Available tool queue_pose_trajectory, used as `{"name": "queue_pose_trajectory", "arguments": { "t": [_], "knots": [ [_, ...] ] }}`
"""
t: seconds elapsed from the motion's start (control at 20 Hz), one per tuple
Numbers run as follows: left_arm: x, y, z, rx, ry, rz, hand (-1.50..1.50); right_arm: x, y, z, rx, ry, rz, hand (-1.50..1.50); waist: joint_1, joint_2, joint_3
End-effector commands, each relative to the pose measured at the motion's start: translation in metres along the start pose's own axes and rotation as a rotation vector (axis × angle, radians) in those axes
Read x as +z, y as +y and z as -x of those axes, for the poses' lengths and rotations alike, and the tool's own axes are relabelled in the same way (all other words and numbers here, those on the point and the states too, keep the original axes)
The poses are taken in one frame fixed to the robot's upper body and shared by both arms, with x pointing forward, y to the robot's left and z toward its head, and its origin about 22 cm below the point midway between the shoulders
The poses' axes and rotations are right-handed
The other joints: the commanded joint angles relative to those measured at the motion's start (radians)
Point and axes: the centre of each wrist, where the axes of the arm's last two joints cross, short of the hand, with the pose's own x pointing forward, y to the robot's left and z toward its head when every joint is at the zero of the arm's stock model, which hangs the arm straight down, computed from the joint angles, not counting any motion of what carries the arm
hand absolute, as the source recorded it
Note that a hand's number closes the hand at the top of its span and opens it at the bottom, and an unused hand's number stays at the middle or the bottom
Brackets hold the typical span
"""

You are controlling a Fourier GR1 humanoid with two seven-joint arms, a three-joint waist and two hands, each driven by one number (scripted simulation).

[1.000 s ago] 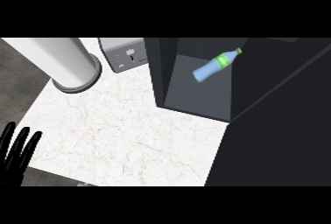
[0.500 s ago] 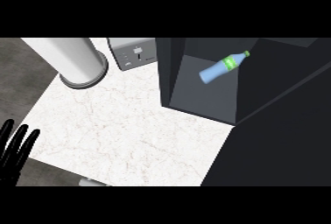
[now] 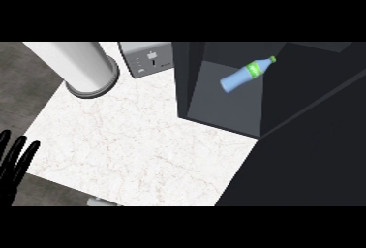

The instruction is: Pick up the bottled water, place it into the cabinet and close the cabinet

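Lying tilted inside one dark, boxy cabinet [image 3: 229,104] at the counter's [image 3: 143,145] right edge is one blue plastic bottle [image 3: 243,76] with a green label, while one black hand [image 3: 14,167] rests open-fingered at the left edge.

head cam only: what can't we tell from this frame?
- Right hand: not in the head view at all.
- Left hand: cut off by the left edge; only straight black fingers show.
- Blue plastic water bottle inside the dark cabinet: whether it rests on a shelf is unclear.
- Cabinet door: lost in the dark area at right.
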Motion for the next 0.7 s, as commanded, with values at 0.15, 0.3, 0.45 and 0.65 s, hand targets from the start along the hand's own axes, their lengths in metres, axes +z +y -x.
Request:
{"name": "queue_pose_trajectory", "arguments": {
  "t": [0.15, 0.3, 0.45, 0.65],
  "knots": [
    [0.0, 0.006, -0.003, -0.001, -0.001, -0.007, -1.5, -0.021, 0.01, 0.004, -0.093, -0.026, -0.038, 1.5, -0.006, 0.011, 0.001],
    [-0.004, 0.007, -0.007, -0.004, -0.019, 0.002, -1.5, -0.022, 0.014, 0.01, -0.162, -0.034, -0.069, 1.5, 0.009, 0.026, 0.001],
    [-0.007, 0.005, -0.007, 0.005, -0.026, 0.027, -1.5, -0.026, 0.015, 0.017, -0.225, -0.062, -0.112, 1.5, 0.032, 0.041, 0.004],
    [-0.008, 0.008, -0.01, -0.011, -0.031, 0.033, -1.5, -0.028, 0.012, 0.022, -0.28, -0.095, -0.087, 1.5, 0.036, 0.041, 0.005]
  ]
}}
